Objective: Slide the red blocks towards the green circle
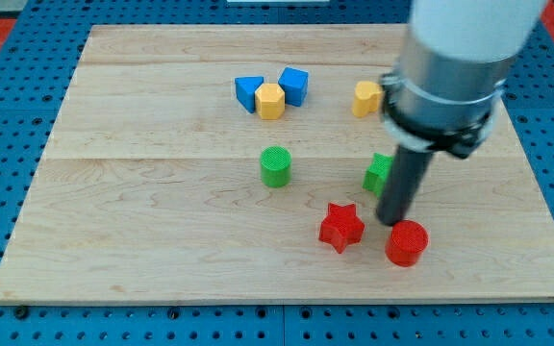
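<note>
The red star [340, 227] and the red cylinder [407, 242] sit near the view's bottom, right of centre, close to each other but apart. The green circle, a short green cylinder [275, 166], stands left of them and farther up the wooden board [142, 240], well apart from both. My tip [391, 221] rests on the board between the two red blocks, just above the red cylinder's upper left edge and right of the star; I cannot tell whether it touches the cylinder. There is no pincer on this arm, only the dark rod, so nothing is clenched or released.

The risk, as I judge it, is in where the tip stands. A push to the left from here would catch the star but leave the red cylinder behind, and an off-centre contact on a star point could spin it aside instead of sliding it. The round cylinder may also roll off the tip if struck off its middle. Just behind the rod, a second green block [377, 173], partly hidden, could be knocked by a careless sweep.

Farther back lie two blue blocks [249, 92] [294, 86] touching a yellow hexagonal block [270, 100], with another yellow block [365, 98] to the right. No containers are present.
</note>
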{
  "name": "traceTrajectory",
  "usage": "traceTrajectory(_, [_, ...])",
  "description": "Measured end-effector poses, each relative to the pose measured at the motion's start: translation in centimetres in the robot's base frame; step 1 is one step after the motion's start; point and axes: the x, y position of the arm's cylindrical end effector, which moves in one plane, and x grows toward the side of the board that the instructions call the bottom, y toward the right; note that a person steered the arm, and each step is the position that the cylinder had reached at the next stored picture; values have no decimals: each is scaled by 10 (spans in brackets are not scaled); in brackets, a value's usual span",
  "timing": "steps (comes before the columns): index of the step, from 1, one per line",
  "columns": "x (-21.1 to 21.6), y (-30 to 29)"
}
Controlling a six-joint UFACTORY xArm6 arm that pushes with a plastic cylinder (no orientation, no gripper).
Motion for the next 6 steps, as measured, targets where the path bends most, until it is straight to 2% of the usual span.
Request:
traceTrajectory(1, [-23, 8])
traceTrajectory(2, [-23, 22])
traceTrajectory(3, [6, 106])
traceTrajectory(4, [51, 61])
traceTrajectory(5, [38, -37])
traceTrajectory(6, [21, -93])
